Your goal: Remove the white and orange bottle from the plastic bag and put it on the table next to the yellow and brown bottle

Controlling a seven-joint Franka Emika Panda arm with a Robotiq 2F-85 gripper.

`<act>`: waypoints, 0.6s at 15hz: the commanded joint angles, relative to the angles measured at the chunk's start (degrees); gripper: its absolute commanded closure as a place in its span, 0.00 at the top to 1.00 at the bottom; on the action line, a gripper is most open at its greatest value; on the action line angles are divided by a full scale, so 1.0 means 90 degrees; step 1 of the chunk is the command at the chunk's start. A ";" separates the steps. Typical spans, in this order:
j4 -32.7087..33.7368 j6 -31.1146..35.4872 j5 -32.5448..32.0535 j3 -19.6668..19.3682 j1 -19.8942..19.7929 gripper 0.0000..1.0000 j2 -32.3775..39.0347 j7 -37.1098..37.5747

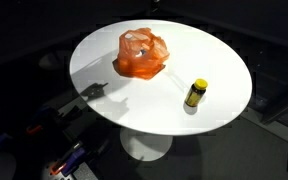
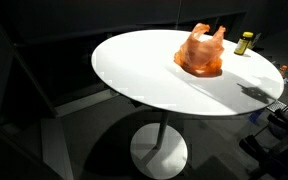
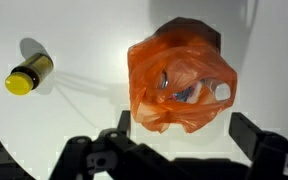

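Note:
An orange plastic bag [image 3: 179,85] lies crumpled on the round white table [image 3: 84,110]; it shows in both exterior views [image 1: 142,54] [image 2: 200,52]. Through its opening I see a pale bottle [image 3: 189,92] with a white cap [image 3: 222,92], still inside. The yellow and brown bottle stands on the table apart from the bag [image 1: 195,94] [image 2: 244,42] and appears at the left of the wrist view [image 3: 28,75]. My gripper [image 3: 180,122] is open and empty, hovering above the bag's near edge with one finger on each side. The arm is out of both exterior views.
The table's edge curves round, with dark floor beyond. The pedestal base [image 2: 160,152] stands below. Cables and equipment [image 1: 69,160] lie on the floor near the table.

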 commanded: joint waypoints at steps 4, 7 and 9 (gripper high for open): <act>0.1010 -0.1022 0.0375 0.0118 -0.0274 1.00 0.1033 -0.0001; 0.0774 -0.0813 0.0241 0.0172 -0.0303 1.00 0.0966 0.0004; 0.0763 -0.0809 0.0241 0.0185 -0.0304 1.00 0.0978 0.0004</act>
